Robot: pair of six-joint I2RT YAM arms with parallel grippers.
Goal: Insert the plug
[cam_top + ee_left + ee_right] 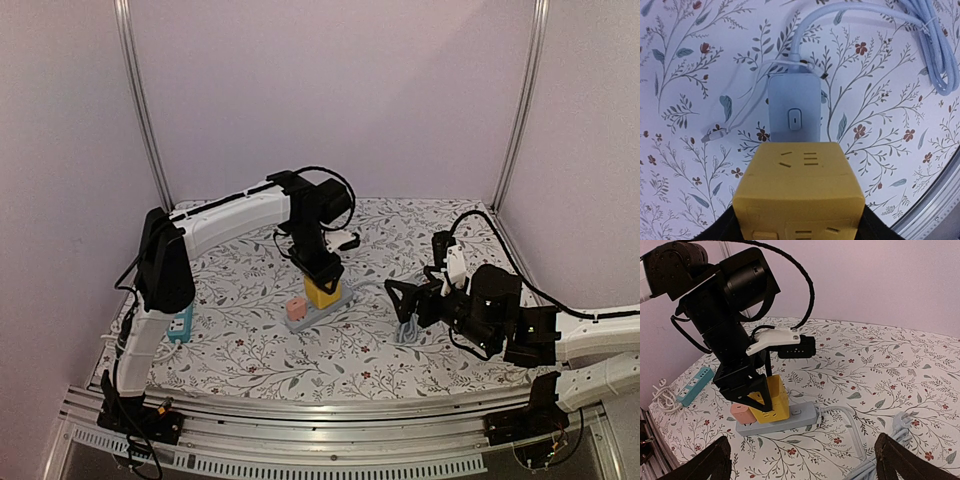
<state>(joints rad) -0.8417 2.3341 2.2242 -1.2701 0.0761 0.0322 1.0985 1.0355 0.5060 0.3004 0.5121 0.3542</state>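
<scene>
The left arm (235, 215) stretches across to mid-table, and the left gripper (322, 272) comes straight down on the yellow plug block (322, 293), fingers clamped on its upper part. The block stands upright at the far end of the grey power strip (318, 312), right beside a pink adapter (297, 309) at the strip's near end. Fully seated? Can't tell from up here. Over on the right, the right gripper (402, 303) is held well up with its fingers spread, above a bundled grey cable (408, 332) lying on the floral table (250, 350). A teal power strip (180, 325) lies far left, near the left arm's base.
</scene>
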